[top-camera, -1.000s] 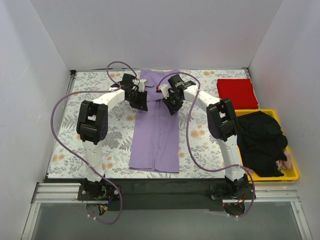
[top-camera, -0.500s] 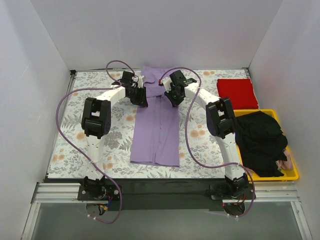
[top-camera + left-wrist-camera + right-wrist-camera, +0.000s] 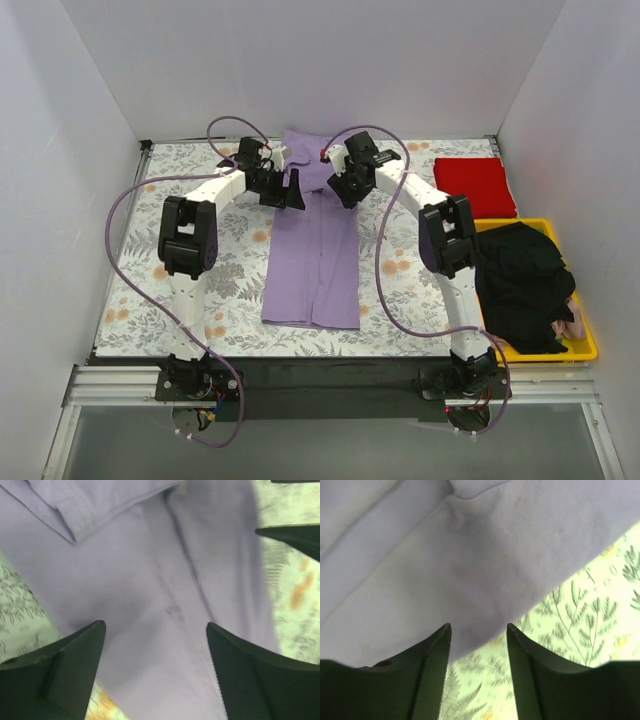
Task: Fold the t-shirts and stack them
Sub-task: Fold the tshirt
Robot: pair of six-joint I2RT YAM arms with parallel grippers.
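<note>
Left claw (image 3: 155, 625) and right claw (image 3: 478, 626) gape empty above my one purple shirt (image 3: 312, 250). Only overhead shows one red shirt (image 3: 474, 186).

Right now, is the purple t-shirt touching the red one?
Apart. Top view shows bare floral cloth between the purple t-shirt and the red t-shirt.

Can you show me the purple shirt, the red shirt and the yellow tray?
purple shirt (image 3: 312, 260), top view, middle of its body
red shirt (image 3: 474, 186), top view, centre of the cloth
yellow tray (image 3: 575, 354), top view, front rim
</note>
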